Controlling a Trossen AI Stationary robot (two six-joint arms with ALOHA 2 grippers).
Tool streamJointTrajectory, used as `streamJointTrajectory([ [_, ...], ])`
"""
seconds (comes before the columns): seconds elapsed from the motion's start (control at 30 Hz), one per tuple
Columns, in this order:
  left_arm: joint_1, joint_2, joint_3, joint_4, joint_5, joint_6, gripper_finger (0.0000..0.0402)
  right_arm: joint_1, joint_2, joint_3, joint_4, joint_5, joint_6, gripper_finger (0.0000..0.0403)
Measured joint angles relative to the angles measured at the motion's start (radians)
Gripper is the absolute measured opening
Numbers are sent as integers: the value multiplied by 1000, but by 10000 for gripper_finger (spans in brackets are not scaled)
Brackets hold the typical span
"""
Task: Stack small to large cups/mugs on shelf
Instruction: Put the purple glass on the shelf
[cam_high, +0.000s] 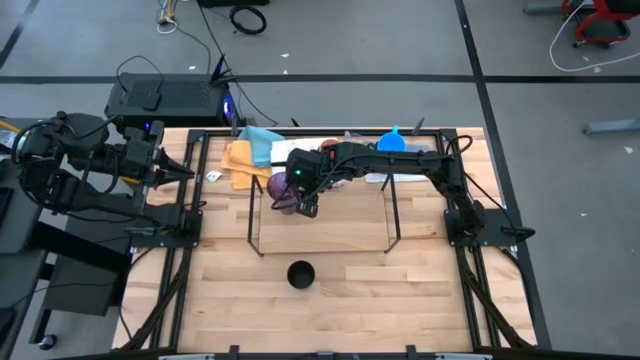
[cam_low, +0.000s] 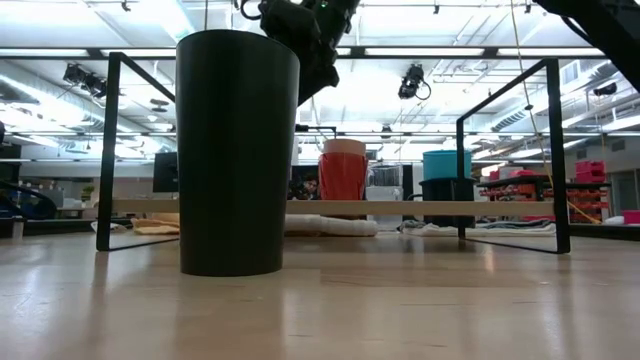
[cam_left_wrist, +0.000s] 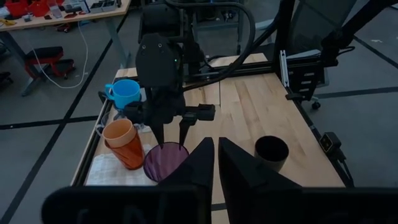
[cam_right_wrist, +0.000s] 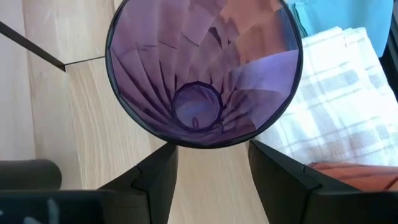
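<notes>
Carefully, we judged our right tool (cam_left_wrist: 172, 132), fingers apart above the purple cup (cam_right_wrist: 202, 68), should straddle 1 wall before closing.

Looking down past my right gripper (cam_right_wrist: 208, 165): fingers spread, purple cup (cam_right_wrist: 202, 68) directly beyond them, mouth toward camera, faceted wall and round base visible inside. Cup rim sits between finger tips, contact unclear. Wood table (cam_right_wrist: 81, 118) underneath, checked towel (cam_right_wrist: 339, 118) beside cup, thin black rod (cam_right_wrist: 34, 46) crossing corner.
</notes>
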Motion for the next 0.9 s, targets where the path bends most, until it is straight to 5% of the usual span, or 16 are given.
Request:
streamJointTrajectory([
  [0.9, 0, 0, 0, 2, 0, 3, 38, 3, 0, 0, 36, -19, 41, 203],
])
